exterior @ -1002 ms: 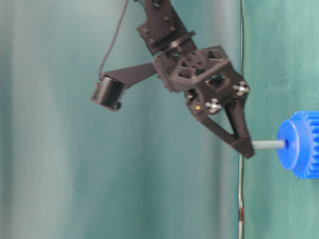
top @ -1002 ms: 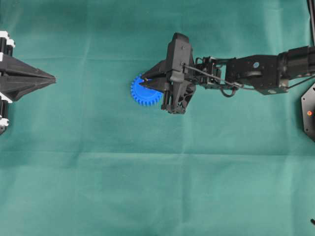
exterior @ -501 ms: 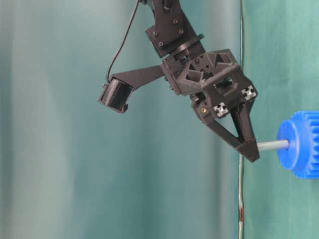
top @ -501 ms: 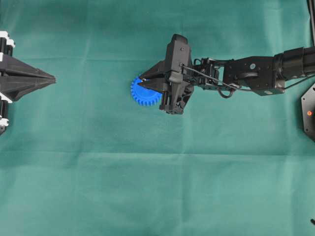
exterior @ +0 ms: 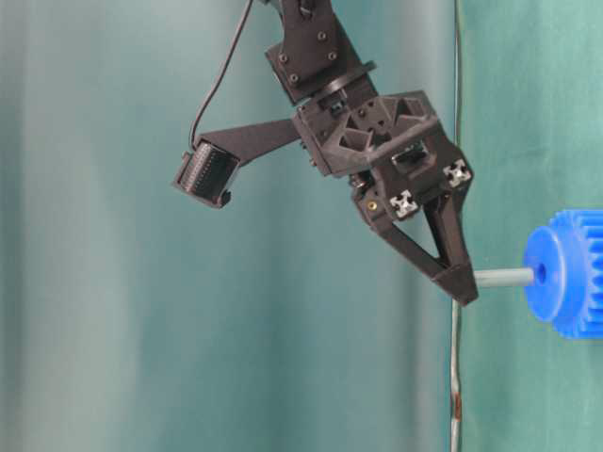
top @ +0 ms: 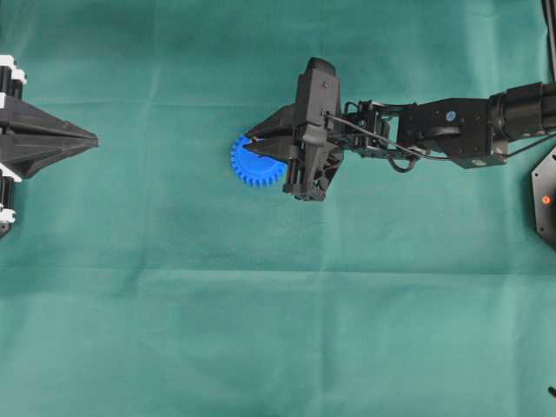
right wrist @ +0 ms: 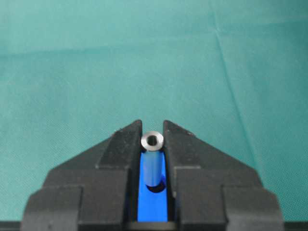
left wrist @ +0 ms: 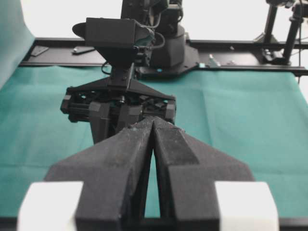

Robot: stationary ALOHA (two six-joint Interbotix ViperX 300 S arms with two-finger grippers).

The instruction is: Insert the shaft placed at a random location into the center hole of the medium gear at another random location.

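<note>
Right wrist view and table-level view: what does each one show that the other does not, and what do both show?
Only the right wrist view shows the shaft's hollow end face and both fingers flanking it, with the cloth beyond. Only the table-level view shows the shaft from the side, its far end at the gear's hub, and the gear's teeth. Both show the right gripper shut on the shaft above the blue gear.

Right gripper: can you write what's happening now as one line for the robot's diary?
right gripper: shut on shaft | shaft: tip at center hole of medium gear | left gripper: shut, apart from the gear
</note>
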